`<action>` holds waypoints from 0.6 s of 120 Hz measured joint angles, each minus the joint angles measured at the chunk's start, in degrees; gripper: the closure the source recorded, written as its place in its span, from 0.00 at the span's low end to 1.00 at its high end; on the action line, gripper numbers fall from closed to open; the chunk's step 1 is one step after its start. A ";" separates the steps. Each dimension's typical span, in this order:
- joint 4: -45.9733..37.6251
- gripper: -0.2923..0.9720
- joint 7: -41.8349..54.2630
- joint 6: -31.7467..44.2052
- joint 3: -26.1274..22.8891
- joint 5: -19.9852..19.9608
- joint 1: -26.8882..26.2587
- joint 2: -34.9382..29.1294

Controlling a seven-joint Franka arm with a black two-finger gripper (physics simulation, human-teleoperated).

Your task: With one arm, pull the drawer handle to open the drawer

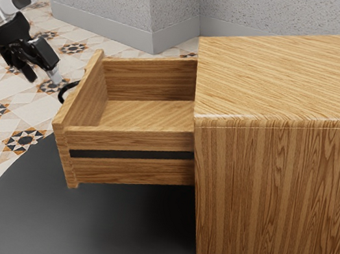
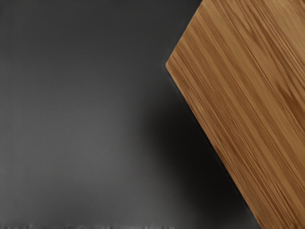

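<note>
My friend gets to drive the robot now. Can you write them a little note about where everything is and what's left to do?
End effector: just beside the handle, toward the exterior view's left; I cannot tell whether it grips.
Drawer: pulled well out of the cabinet, which stands on the black table.
Done: the drawer is open.
Left: probably just backing the arm away from the handle.

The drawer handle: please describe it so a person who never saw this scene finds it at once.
Find the wooden cabinet on the dark round table; its drawer is pulled out toward the exterior view's left. At the drawer's front panel, beside the gripper, sits the handle. It is a thin black curved bar, unlike the straight dark groove on the drawer's side.
</note>
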 joint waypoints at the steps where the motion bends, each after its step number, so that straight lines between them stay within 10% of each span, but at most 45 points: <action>1: 0.03 0.23 0.06 -0.03 -0.11 -0.04 0.24 -0.16; 27: 5.04 0.23 1.24 -2.38 -2.44 0.24 21.60 -3.95; 54: 16.55 0.23 -1.69 -13.88 -14.78 15.25 -0.55 -4.68; 72: 17.10 0.23 -4.71 -19.55 -14.76 18.68 -2.13 -6.01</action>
